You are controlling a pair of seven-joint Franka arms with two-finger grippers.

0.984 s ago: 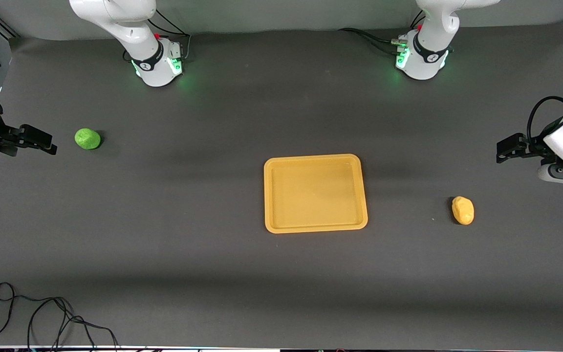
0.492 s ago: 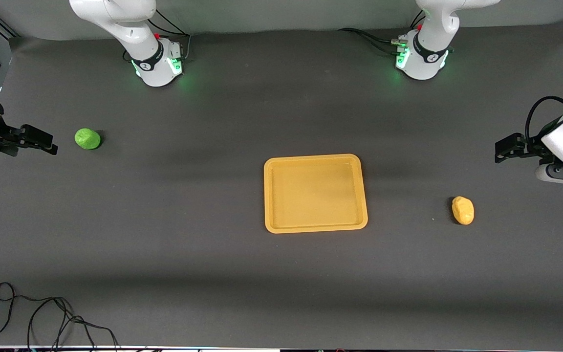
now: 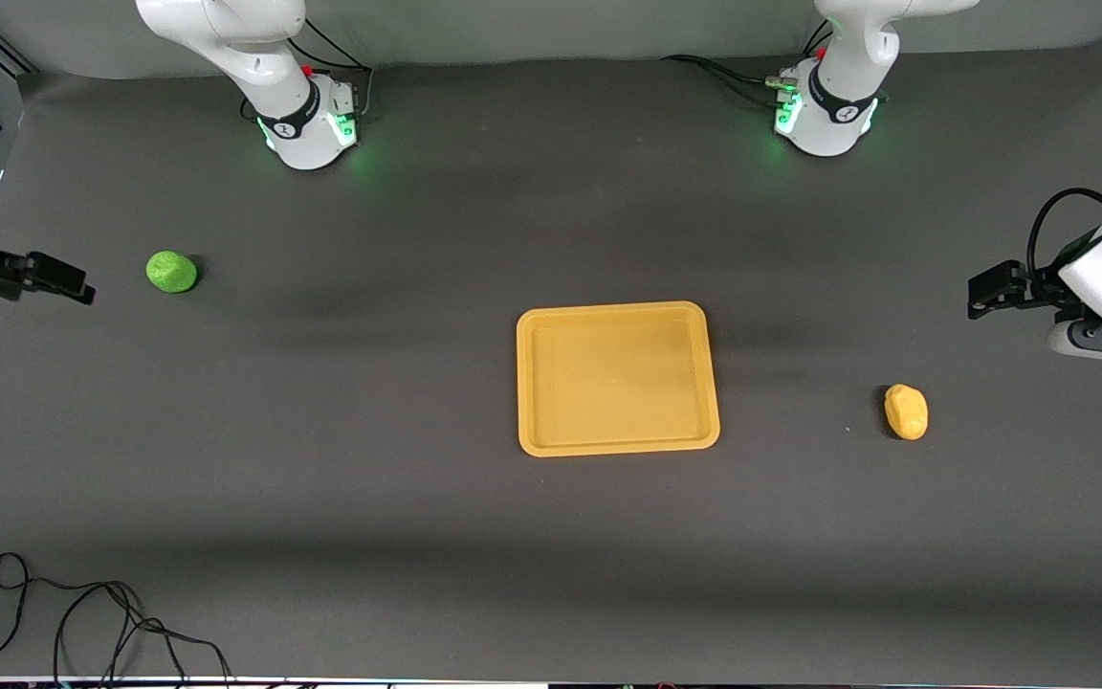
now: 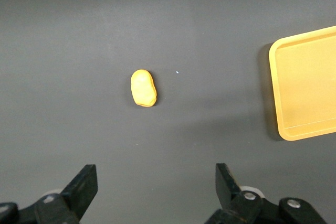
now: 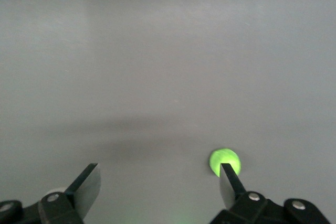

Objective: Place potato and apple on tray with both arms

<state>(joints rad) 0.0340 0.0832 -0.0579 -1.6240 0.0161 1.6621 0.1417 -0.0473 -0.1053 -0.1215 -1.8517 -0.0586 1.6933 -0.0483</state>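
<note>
A: Where's everything rn?

B: Tray (image 3: 617,378) sits mid-table, nothing in it. Apple (image 3: 171,271) lies toward the right arm's end, farther from the front cam than the tray. Potato (image 3: 906,411) is toward the left arm's end, a bit nearer the cam, well apart from the tray.

A: Grippers?

B: Right gripper (image 5: 157,184) is up in the air beside the apple at the table's edge, fingers spread wide, nothing held. Left gripper (image 4: 156,184) hangs over the table near the potato, also spread wide and holding nothing. Neither touches its target.

A: How'll they handle?

B: Prob. light toys, so weight's no issue. Apple (image 5: 224,161) looks round w/ a textured skin, so decent grip, but it could roll if nudged; take it across the middle. Potato (image 4: 143,88) is a lumpy oval; I'd close across the short axis, at the waist. Can't tell if they're hard or squishy from these views. Tray rim is low, so release close to the floor.
</note>
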